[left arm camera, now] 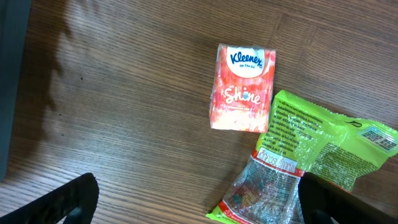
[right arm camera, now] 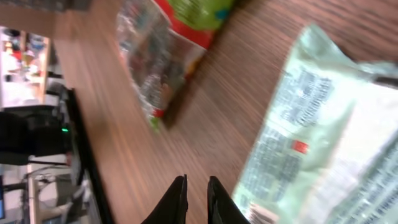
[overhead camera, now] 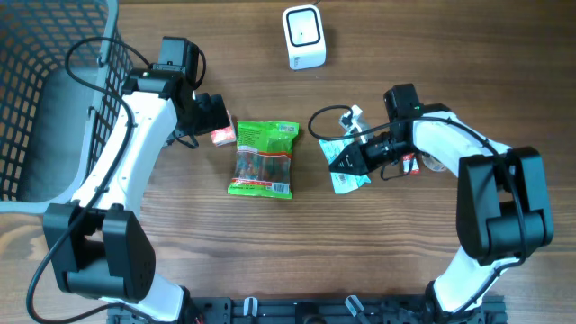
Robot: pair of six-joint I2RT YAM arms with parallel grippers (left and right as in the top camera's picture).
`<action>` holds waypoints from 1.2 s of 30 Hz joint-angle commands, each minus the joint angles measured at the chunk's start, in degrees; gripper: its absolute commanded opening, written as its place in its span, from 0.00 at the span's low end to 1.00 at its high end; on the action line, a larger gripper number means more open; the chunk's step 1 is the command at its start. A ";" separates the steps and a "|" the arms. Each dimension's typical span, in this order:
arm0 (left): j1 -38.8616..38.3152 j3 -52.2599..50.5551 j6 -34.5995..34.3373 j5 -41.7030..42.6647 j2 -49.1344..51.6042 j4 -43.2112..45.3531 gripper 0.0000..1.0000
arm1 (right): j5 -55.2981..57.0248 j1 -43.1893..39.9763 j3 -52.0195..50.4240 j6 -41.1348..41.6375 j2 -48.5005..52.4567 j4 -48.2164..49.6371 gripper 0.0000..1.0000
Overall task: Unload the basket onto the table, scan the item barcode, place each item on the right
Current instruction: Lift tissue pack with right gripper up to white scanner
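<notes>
A green snack bag [overhead camera: 263, 159] lies flat at the table's middle, with a white barcode label [overhead camera: 281, 189] at its near corner. A pink Kleenex pack [overhead camera: 222, 135] lies by its far left corner. My left gripper [overhead camera: 216, 115] hovers over that pack, wide open and empty; its wrist view shows the pack [left arm camera: 244, 87] and the bag [left arm camera: 311, 155] ahead of the gripper [left arm camera: 199, 208]. A pale green packet [overhead camera: 346, 171] lies under my right gripper [overhead camera: 349, 155]. In the right wrist view that gripper [right arm camera: 197, 186] is slightly open and empty, with the packet [right arm camera: 323, 124] just beside it.
A white scanner [overhead camera: 303, 36] stands at the back centre. A grey wire basket [overhead camera: 36, 90] fills the far left. A black cable [overhead camera: 324, 121] loops near the right arm, and small items [overhead camera: 423, 164] lie beside its wrist.
</notes>
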 commanded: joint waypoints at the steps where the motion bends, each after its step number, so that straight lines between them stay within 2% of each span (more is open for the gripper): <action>1: 0.07 0.74 0.68 0.04 -0.74 0.00 1.00 | 3.41 -0.42 -4.33 -0.66 0.81 2.73 0.12; 4: 0.07 0.74 0.68 0.04 -0.74 0.00 1.00 | 10.10 -0.42 -12.02 11.47 1.27 15.93 0.11; 6: 0.07 0.74 0.68 0.04 -0.74 0.00 1.00 | 9.53 -0.35 -14.14 11.80 1.27 18.36 0.12; 8: 0.07 0.74 0.68 0.04 -0.74 0.00 1.00 | 6.73 -0.37 -12.28 11.45 0.96 14.69 0.18; 10: 0.07 0.74 0.68 0.04 -0.74 0.00 1.00 | -0.59 -0.35 -7.45 4.17 -1.01 6.12 0.23; 13: 0.07 0.74 0.68 0.04 -0.74 0.00 1.00 | -1.60 -0.35 0.79 1.68 -5.49 -4.24 0.34; 15: 0.07 0.74 0.68 0.07 -0.74 -0.02 1.00 | -0.72 -0.37 5.51 1.88 -8.94 -6.80 0.44; 17: 0.07 0.74 0.68 0.07 -0.74 0.00 1.00 | 2.69 -0.44 7.78 1.92 -10.84 -6.47 0.47; 19: 0.07 0.74 0.68 0.04 -0.74 0.00 1.00 | 12.02 -0.42 8.61 2.45 -11.85 -4.50 0.50; 22: 0.07 0.74 0.68 0.04 -0.74 -0.02 1.00 | 26.88 -0.42 7.69 8.66 -10.95 -1.66 0.49; 25: 0.07 0.74 0.68 0.04 -0.74 0.00 1.00 | 39.89 -0.44 5.75 17.62 -9.53 -0.31 0.37; 27: 0.07 0.74 0.68 0.04 -0.74 -0.02 1.00 | 44.57 -0.42 5.20 22.34 -8.63 -2.38 0.30; 29: 0.07 0.74 0.68 0.04 -0.74 0.00 1.00 | 42.88 -0.42 4.31 22.91 -8.26 -4.61 0.26; 33: 0.07 0.74 0.68 0.04 -0.74 0.00 1.00 | 39.89 0.11 -0.74 24.00 -8.22 -4.57 0.27; 36: 0.07 0.74 0.68 0.04 -0.74 0.00 1.00 | 38.51 1.14 -5.90 26.08 -8.22 -0.83 0.27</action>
